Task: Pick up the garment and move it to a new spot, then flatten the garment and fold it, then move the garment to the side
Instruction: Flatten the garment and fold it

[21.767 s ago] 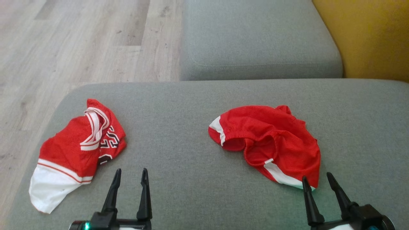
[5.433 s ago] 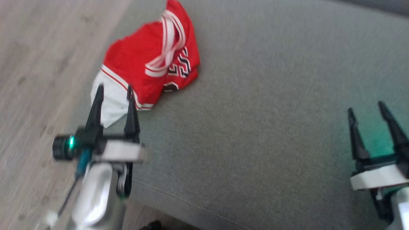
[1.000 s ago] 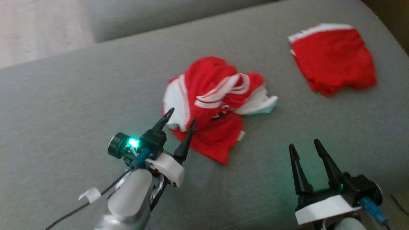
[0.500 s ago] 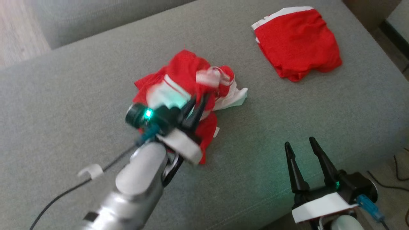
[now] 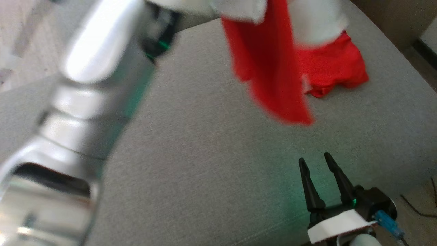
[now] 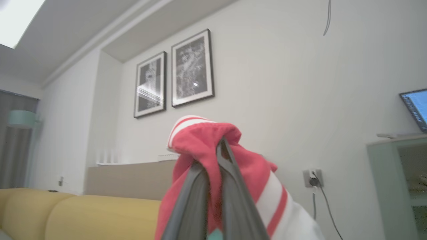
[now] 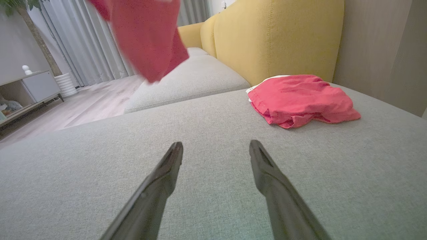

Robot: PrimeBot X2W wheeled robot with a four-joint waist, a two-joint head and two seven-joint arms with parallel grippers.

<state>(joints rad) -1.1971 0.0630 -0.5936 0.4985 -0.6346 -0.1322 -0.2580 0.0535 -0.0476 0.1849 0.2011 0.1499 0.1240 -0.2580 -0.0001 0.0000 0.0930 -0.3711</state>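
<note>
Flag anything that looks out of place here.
The red and white jersey dangles bunched in mid-air, pinched in the shut left hand, not on the grey sofa cushion. The red shorts lie folded near the yellow backrest.

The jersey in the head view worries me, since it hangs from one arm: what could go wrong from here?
1. The left gripper has its jaws shut on one bunched fold of the jersey; it may slip out or land crumpled on the sofa cushion.
2. Its hem hangs in front of the folded shorts in the head view; lowered there, it could cover or drag them.
</note>
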